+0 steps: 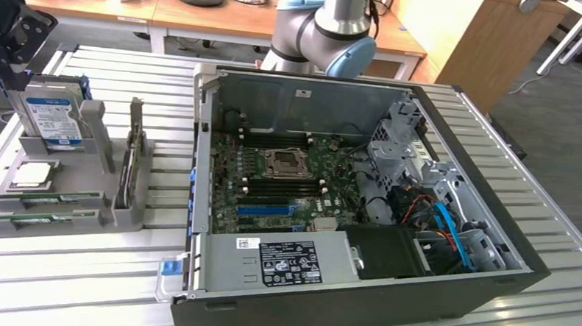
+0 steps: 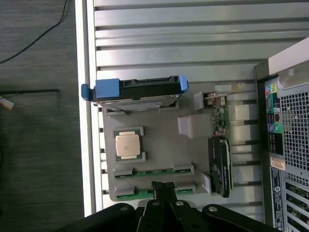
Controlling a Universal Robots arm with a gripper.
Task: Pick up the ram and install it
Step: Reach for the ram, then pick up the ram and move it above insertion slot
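Above the tray (image 2: 164, 145), the fingers (image 2: 160, 186) hang closed and empty near the ram (image 2: 154, 172), which stands on edge in its slot, apparently to offer a clean grip.

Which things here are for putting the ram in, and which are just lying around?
For the job:
thin green ram sticks
open black computer case
green motherboard inside it
robot's black hand, shut, nearest the sticks

Just lying about:
blue-labelled silver hard drive
square silver processor chip
dark upright card
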